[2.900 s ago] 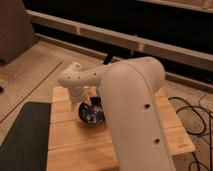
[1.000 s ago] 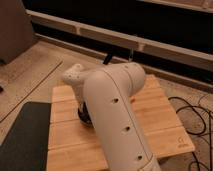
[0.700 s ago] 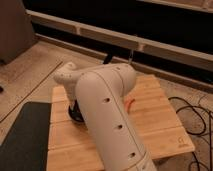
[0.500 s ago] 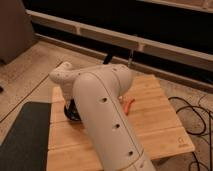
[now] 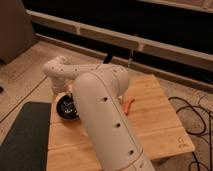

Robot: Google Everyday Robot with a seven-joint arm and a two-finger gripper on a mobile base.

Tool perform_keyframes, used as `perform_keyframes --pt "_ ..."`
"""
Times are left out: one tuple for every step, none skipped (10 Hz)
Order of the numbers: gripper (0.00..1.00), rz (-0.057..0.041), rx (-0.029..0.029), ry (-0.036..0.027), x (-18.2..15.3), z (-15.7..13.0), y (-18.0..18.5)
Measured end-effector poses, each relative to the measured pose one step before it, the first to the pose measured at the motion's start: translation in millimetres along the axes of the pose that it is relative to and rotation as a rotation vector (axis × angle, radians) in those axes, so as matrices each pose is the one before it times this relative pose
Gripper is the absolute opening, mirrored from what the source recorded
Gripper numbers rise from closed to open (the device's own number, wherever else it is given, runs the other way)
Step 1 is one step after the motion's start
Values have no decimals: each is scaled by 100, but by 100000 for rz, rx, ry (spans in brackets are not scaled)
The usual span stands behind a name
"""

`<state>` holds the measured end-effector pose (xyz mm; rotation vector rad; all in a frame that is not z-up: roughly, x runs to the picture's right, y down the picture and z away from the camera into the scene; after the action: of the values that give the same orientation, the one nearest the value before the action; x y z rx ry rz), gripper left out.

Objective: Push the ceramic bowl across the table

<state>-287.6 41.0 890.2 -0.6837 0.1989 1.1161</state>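
The ceramic bowl (image 5: 65, 107) is a dark glossy round bowl at the left edge of the light wooden slatted table (image 5: 150, 120). My white arm crosses the middle of the view and bends down to the left over the bowl. The gripper (image 5: 69, 101) is down at the bowl, mostly in view. Only the left part of the bowl shows.
A small orange object (image 5: 128, 104) lies on the table right of my arm. A dark grey mat (image 5: 22, 137) lies on the floor left of the table. Black cables (image 5: 192, 115) run on the floor at the right. A dark wall unit stands behind.
My arm has swung left, and the bowl has slid from the table's middle to its left edge.
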Motion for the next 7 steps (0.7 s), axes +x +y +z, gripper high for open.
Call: perform_keyframes --pt "65 -452 116 -287 -26 -115 87" --pt "65 99 7 10 11 11 -69" --pt "65 -93 9 111 29 75 57" --pt "65 23 -29 -113 -37 -62 3" --pt "65 18 19 20 9 14 -24" --pt "65 -20 -3 36 10 20 16" --pt "65 -151 271 -6 13 -15 -37"
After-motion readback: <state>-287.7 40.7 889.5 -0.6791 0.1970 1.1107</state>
